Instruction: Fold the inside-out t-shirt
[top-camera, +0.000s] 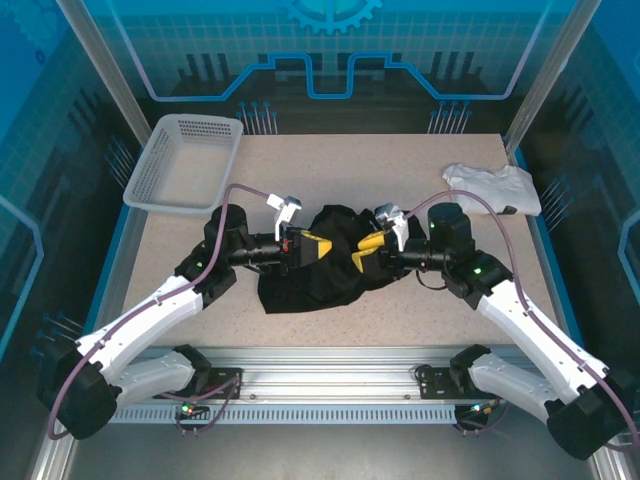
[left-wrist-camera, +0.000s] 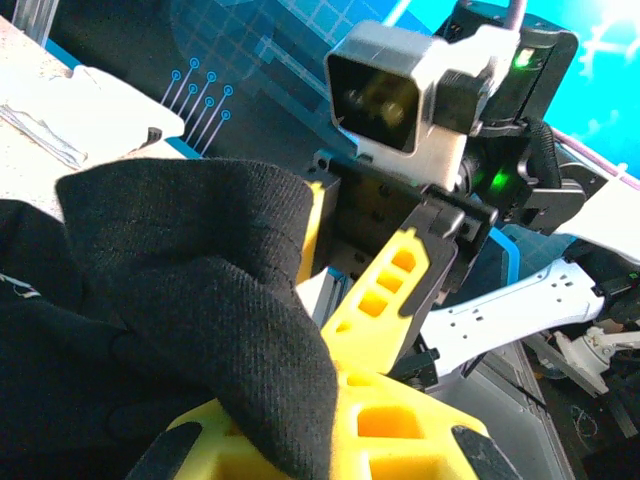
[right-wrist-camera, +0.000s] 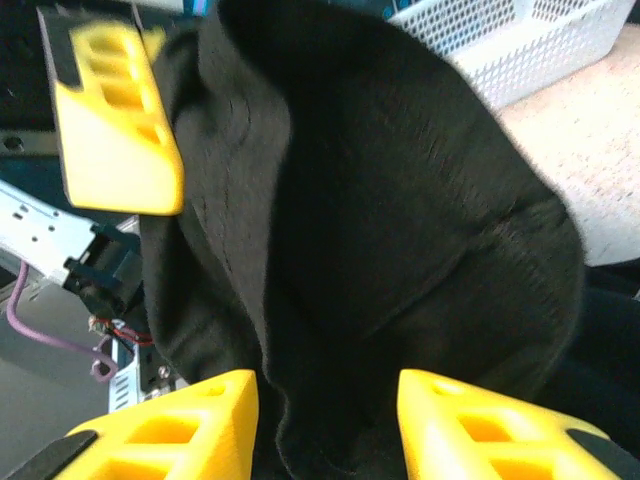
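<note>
A silver aluminium rail (top-camera: 330, 385) runs along the near edge, with the two white-and-black arms bolted at its ends; both reach inward over the speckled beige table (top-camera: 420, 310) and meet at its middle; there the inside-out t-shirt (top-camera: 315, 280), a black soft cloth garment, lies bunched in a crumpled heap between them, spilling toward the near side. The left gripper (top-camera: 318, 244) bites it from the left; in its wrist view its yellow fingers (left-wrist-camera: 400, 430) sit close together with a fold of the cloth pinched between them and draped over the left one. The right gripper (top-camera: 368, 250) reaches in from the right; its yellow fingers (right-wrist-camera: 480, 425) stand partway apart, open around a thick bunch of cloth that rises and blocks most of that view. The two grippers are just beside each other. A white perforated plastic basket (top-camera: 185, 160) sits at the far left; a white folded garment (top-camera: 492, 187) lies at the far right, well apart from the shirt.
</note>
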